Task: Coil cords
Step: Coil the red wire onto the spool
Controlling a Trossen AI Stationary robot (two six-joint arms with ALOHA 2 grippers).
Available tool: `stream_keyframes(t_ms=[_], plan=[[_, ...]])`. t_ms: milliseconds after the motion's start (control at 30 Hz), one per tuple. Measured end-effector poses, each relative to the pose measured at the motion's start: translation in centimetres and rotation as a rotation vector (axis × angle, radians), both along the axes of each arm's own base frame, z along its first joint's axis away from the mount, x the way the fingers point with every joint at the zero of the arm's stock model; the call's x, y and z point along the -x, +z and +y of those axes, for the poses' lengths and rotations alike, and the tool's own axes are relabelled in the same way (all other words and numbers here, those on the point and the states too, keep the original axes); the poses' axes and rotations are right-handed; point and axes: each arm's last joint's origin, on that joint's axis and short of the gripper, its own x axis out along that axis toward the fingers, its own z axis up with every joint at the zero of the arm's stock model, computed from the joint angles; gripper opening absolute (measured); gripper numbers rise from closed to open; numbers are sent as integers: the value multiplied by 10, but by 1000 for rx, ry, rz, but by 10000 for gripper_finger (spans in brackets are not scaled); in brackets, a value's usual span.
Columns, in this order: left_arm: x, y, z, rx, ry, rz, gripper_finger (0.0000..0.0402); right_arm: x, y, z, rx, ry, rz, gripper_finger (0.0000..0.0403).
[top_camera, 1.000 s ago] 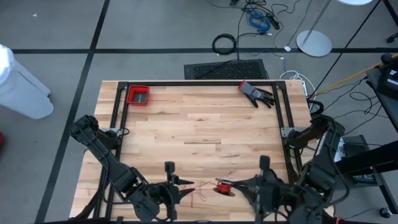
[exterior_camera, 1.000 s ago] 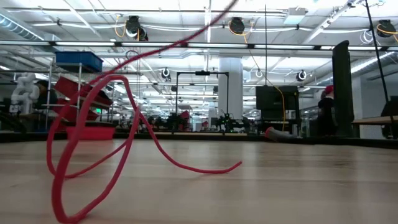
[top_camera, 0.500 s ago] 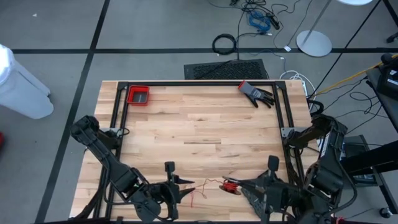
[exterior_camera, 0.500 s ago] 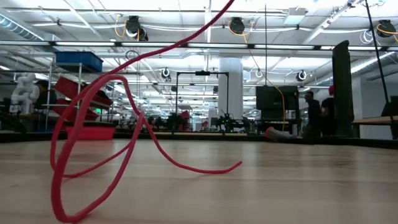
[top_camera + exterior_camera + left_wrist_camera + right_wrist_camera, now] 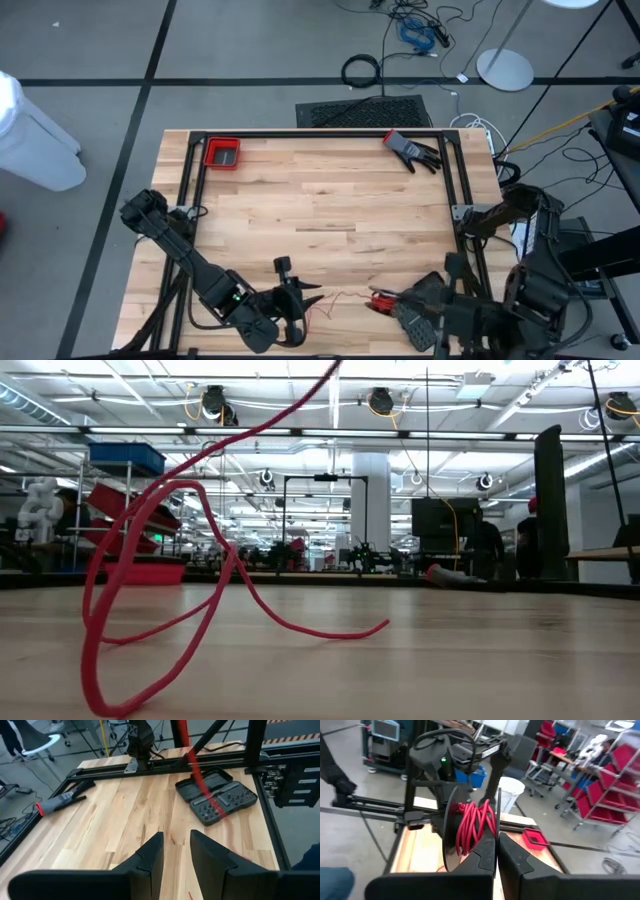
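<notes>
Cord [image 5: 345,296]: in the high view a thin red line rises from the worktop [image 5: 320,200] near its front edge, running from the left gripper [image 5: 312,293] toward the right gripper [image 5: 400,298]. A bunch of red cord sits at the right gripper's tip. Both grippers are well apart from the red tray [image 5: 222,153] and the glove [image 5: 411,149], which lie at the worktop's far edge. A black frame [image 5: 320,134] runs along that far edge.

Low view: the cord [image 5: 150,590] stands up from the worktop [image 5: 400,670] in loose loops, one strand rising out of the picture's top, and a free end [image 5: 378,627] rests on the wood. No gripper shows here. Shelving and a person [image 5: 485,550] stand in the room behind.

Left wrist view: the left gripper's fingers [image 5: 150,857] stand narrowly apart with a bare gap between the tips; no cord is seen in them. A blurred red strand [image 5: 197,775] crosses ahead of them, over an open black tool case [image 5: 217,795] on the worktop [image 5: 115,820]. The glove [image 5: 60,802] lies farther off from the case.

Right wrist view: the right gripper's fingers [image 5: 485,852] are closed together, and wound red cord [image 5: 475,822] sits on a black disc [image 5: 449,830] right at their tips. Whether the tips pinch the disc or the cord itself cannot be told. The left arm [image 5: 455,755] stands behind the disc, and the red tray [image 5: 534,838] beyond.
</notes>
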Motion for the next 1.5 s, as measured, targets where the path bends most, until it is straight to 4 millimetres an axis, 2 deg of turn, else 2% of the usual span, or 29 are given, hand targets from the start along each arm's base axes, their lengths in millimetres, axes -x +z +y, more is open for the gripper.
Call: stream_keyframes(t_ms=[200, 367, 633, 733, 867, 1067, 1500], plan=[[1, 1, -3, 5, -7, -6, 103, 16, -2, -4, -23, -18, -7, 0], [0, 1, -4, 23, -15, -16, 103, 21, -3, -3, -26, -30, -28, 0], [-17, -21, -4, 31, -44, 46, 107, 25, -3, -1, -23, -24, -34, 0], [-26, -29, -4, 58, -35, 40, 127, 26, -3, 0, -23, -22, -34, 0], [-35, -38, -4, 75, -22, 32, 175, 28, -3, 1, -23, -14, -34, 0], [-38, -49, -8, 37, -39, 61, 233, 31, -3, 3, -21, -3, -37, 0], [-37, -52, -12, 122, -173, 132, 242, 34, -2, 3, -11, -8, -48, 0]])
